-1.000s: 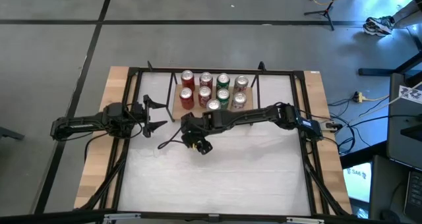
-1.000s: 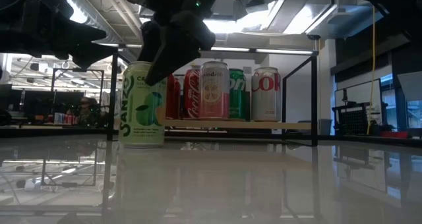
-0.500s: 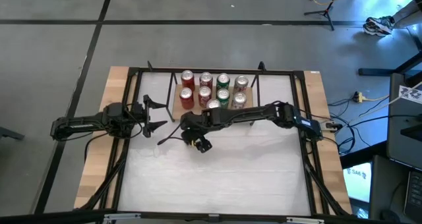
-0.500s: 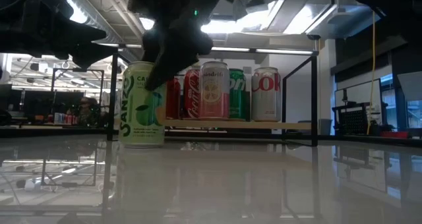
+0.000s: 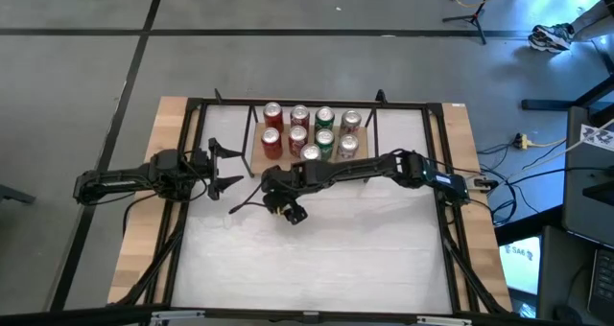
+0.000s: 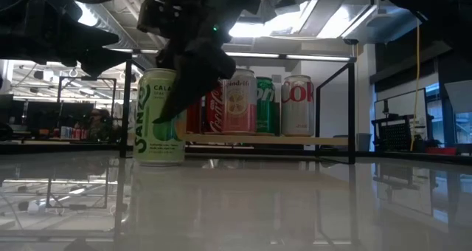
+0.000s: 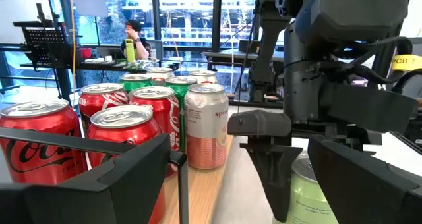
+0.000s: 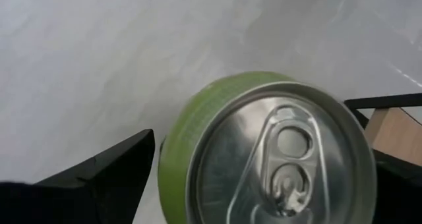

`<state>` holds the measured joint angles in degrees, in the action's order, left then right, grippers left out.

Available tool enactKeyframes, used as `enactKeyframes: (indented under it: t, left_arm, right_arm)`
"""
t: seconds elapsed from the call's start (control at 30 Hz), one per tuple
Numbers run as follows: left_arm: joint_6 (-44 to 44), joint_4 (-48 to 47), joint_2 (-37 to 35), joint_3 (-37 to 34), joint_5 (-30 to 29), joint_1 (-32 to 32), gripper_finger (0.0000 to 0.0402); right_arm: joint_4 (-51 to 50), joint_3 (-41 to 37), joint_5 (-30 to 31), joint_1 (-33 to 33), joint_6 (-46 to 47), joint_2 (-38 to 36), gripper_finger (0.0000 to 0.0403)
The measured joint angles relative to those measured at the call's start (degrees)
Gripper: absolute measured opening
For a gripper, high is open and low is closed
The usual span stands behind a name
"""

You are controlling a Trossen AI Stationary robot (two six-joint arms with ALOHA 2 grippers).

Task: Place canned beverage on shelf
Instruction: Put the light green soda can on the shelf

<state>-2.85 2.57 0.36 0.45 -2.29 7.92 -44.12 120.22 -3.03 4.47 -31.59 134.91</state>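
Light: even and bright from above in the high view | Low view: backlit by ceiling lamps (image 6: 310, 18) at 12 o'clock, arms in silhouette | Glare: glossy bench (image 6: 243, 199) mirrors the cans | Focus: green can (image 8: 270, 155) lid soft, very close in the right wrist view | Left wrist view: daylit windows (image 7: 178, 20) behind.

We see a white-topped counter (image 5: 317, 249) with wooden strips along its sides and a black frame around it. Near its far edge sits the shelf (image 5: 257, 151), a low light-wood board in a thin black wire frame, carrying nine upright cans (image 5: 312, 131) in two rows with one more in front (red, green and pale pink ones). A green can (image 6: 158, 118) stands upright directly on the counter, just in front of the shelf's left end.
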Motion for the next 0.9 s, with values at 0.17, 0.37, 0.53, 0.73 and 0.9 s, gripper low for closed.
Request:
enactKeyframes:
  t: [0.17,0.37,0.53,0.73,0.9]
  left_arm:
    - [0.00,0.02,0.00,0.00,0.01,0.00,0.0350]
    - [0.00,0.00,0.00,0.00,0.01,0.00,0.0350]
    - [0.00,0.00,0.00,0.00,0.01,-0.01,0.0350]
    - [0.00,0.00,0.00,0.00,0.01,0.00,0.0350]
    - [0.00,0.02,0.00,0.00,0.01,0.00,0.0350]
  right_arm:
    - [0.69,0.01,-0.05,0.00,0.00,0.00,0.0388]
    - [0.74,0.02,-0.18,0.00,0.37,0.00,0.0388]
    - [0.41,0.60,-0.07,0.00,0.94,0.00,0.0388]
    - [-1.54,3.23,0.42,0.00,1.38,-0.13,0.0388]
    - [-3.40,3.54,0.44,0.00,1.38,-0.13,0.0388]
